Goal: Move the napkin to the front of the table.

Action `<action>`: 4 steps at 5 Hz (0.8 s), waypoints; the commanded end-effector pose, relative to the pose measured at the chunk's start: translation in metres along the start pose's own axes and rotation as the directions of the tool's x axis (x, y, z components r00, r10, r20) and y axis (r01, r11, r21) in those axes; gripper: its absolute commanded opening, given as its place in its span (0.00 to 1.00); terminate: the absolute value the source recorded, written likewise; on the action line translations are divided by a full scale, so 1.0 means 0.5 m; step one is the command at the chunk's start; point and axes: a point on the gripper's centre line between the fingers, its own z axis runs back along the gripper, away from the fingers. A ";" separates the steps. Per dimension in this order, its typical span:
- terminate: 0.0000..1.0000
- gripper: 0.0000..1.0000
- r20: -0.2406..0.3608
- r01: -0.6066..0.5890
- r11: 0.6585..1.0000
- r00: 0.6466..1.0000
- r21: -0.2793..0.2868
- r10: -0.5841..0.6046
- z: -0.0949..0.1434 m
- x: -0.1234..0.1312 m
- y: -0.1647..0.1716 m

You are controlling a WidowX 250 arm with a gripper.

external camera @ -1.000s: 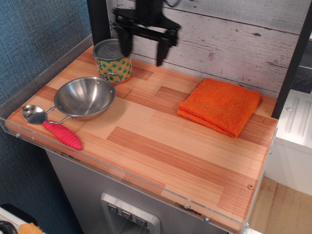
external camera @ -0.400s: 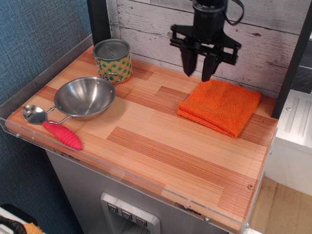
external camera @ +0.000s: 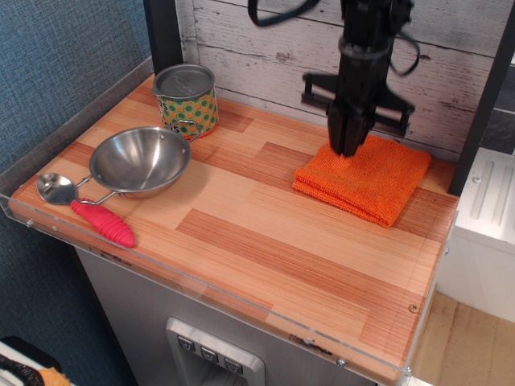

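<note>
The orange ribbed napkin (external camera: 366, 178) lies folded flat at the back right of the wooden table (external camera: 265, 241), close to the rear wall. My black gripper (external camera: 348, 149) hangs straight down over the napkin's rear left part. Its two fingers stand pressed together with no gap showing, and their tips are at the cloth's surface. I cannot see whether any cloth is pinched between them. The napkin shows no lift or wrinkle.
A patterned tin can (external camera: 187, 100) stands at the back left. In front of it sits a steel bowl (external camera: 140, 160), with a red-handled spoon (external camera: 84, 207) near the left front edge. A clear acrylic rim (external camera: 209, 293) runs along the table's edges. White furniture (external camera: 487, 217) stands to the right.
The gripper swept from above the can across to the right and came down onto the napkin's rear left part. Its fingers, apart before, now stand together. The napkin has not moved.
</note>
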 end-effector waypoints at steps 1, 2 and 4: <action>0.00 0.00 0.105 0.031 0.999 0.994 -0.036 -0.027 -0.008 0.016 -0.029; 0.00 0.00 0.090 0.034 0.999 0.995 -0.031 -0.031 -0.018 0.007 -0.034; 0.00 0.00 0.055 0.029 0.999 0.998 -0.044 -0.027 -0.018 -0.055 -0.039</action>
